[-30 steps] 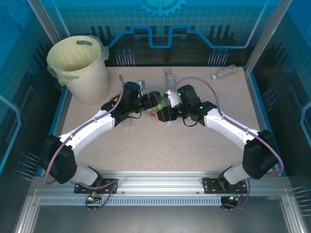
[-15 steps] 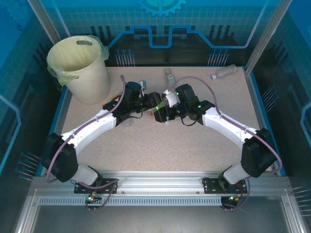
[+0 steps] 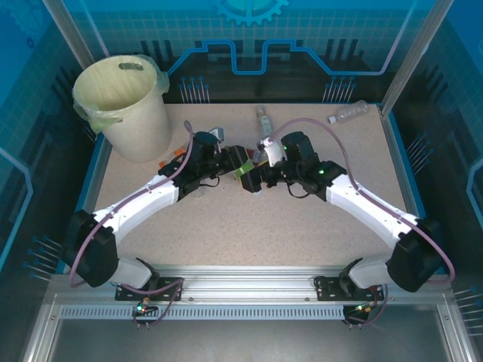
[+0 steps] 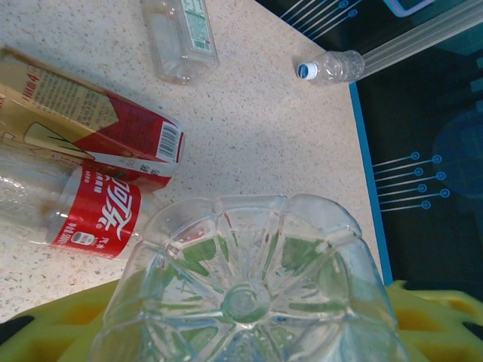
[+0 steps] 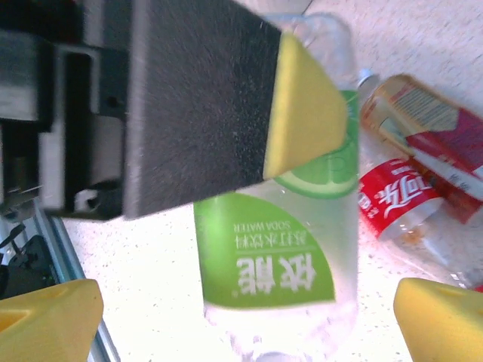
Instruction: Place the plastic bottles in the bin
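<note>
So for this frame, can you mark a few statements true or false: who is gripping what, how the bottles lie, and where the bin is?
1. The left gripper holds the green-labelled bottle. True.
2. The right gripper is clamped on that same bottle. False: its fingers stand wide apart on either side of it, not touching.
3. The red-labelled bottle stands upright. False: it lies on its side on the table, against a red and tan carton.
4. The bin stands upright at the table's far left corner. True.
5. A clear bottle lies near the far right corner. True.
</note>
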Robot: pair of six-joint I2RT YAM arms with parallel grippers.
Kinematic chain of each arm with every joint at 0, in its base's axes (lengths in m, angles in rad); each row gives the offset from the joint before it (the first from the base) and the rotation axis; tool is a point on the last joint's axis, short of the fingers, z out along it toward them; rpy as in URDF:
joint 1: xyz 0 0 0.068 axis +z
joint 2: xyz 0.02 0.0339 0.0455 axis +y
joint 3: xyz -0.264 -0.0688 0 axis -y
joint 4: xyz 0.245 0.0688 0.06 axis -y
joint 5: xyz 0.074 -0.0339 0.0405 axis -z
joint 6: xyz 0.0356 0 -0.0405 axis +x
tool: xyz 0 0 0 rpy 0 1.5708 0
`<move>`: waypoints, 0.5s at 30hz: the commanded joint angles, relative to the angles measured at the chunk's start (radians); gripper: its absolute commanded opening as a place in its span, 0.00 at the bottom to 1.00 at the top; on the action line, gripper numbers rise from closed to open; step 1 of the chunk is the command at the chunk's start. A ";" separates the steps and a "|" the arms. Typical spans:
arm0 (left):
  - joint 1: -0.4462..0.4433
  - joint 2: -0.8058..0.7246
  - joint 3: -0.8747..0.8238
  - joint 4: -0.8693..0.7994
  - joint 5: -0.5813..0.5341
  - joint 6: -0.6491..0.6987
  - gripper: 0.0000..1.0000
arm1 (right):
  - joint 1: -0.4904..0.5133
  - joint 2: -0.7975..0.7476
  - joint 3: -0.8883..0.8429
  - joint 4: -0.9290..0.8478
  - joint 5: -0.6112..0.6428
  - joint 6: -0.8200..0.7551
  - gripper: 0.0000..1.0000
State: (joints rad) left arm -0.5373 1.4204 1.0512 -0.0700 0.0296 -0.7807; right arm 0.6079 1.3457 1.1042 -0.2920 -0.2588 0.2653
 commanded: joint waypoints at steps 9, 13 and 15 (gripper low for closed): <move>0.062 -0.139 -0.043 0.032 -0.115 0.036 0.50 | -0.061 -0.312 -0.344 0.297 0.344 0.166 1.00; 0.095 -0.184 -0.042 0.021 -0.150 0.060 0.50 | -0.084 -0.381 -0.422 0.329 0.391 0.186 1.00; 0.115 -0.208 -0.031 0.011 -0.166 0.085 0.50 | -0.093 -0.407 -0.446 0.336 0.399 0.187 1.00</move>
State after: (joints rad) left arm -0.4484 1.2625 1.0172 -0.0647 -0.0822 -0.7498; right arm 0.5301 0.9821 0.6823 -0.0349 0.0841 0.4225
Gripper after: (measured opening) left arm 0.547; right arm 0.998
